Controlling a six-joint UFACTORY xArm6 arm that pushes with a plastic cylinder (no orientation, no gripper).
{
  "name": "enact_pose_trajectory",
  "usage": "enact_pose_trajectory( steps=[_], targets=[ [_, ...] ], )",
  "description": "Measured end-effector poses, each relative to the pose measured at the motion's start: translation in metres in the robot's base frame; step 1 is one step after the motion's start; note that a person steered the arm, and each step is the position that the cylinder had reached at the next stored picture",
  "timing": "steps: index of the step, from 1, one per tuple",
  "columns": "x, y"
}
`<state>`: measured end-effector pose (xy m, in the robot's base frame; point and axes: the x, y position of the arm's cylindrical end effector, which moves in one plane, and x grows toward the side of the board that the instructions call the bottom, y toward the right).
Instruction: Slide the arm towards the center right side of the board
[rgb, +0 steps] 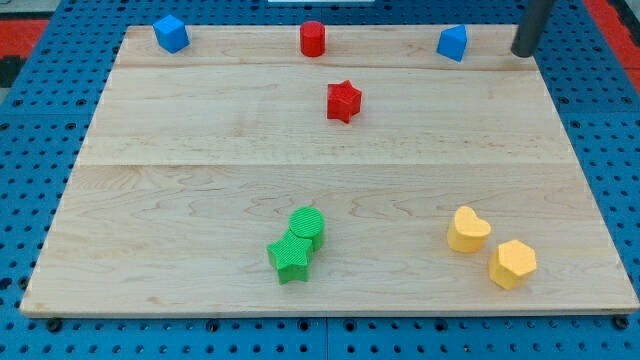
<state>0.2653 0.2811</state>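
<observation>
Rod tip (522, 52) sits at the board's (200, 200) top right corner, touching nothing, just right of the blue wedge block (453, 43). Top edge: blue cube (171, 33), red cylinder (313, 38); red star (343, 101) below. Green cylinder (307, 224) touches green star (290, 258). Yellow heart (467, 229) and yellow hexagon (512, 264) lie bottom right.

my tip (522, 53), board's (200, 120) top-right corner

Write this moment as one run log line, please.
tip: top right corner, right of blue block | touching: nothing | centre right of board: not yet reached | yellow blocks: bottom right
</observation>
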Motion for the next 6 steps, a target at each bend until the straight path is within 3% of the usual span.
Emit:
enact_pose_trajectory(
  steps=[4,5,6],
  targets=[
    [0.036,0.009],
    [0.052,-0.005],
    [0.068,-0.068]
  ],
)
